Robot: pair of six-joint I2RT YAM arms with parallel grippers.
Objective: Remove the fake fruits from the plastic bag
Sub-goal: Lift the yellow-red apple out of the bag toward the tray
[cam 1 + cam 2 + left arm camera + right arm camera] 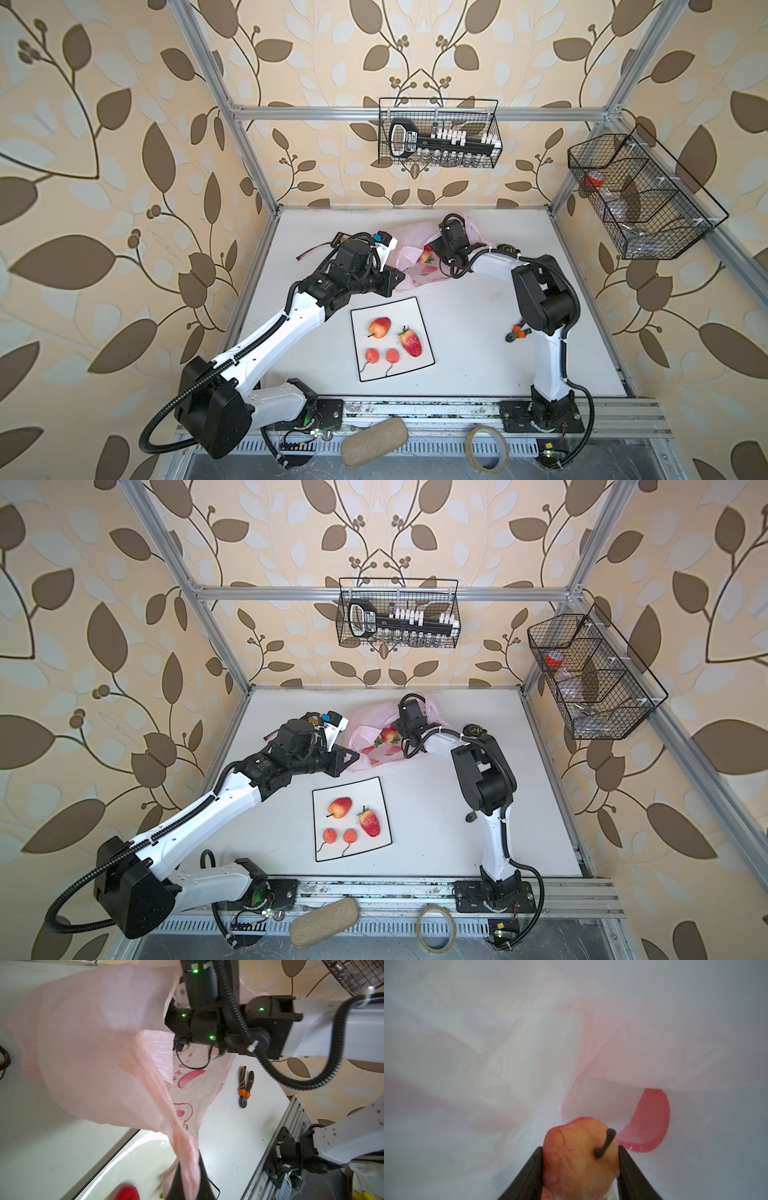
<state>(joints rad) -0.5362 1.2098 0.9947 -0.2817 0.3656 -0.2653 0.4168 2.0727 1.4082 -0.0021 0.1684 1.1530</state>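
the bag lies crumpled just beyond the mat, and the left claw is clamped shut on its bunched handle. the right claw is inside the bag, fingers pressed against both sides of a stemmed orange fruit. on the mat lie an apple, a strawberry and two small balls; another strawberry shows in the bag's mouth, just beyond the mat's far edge.
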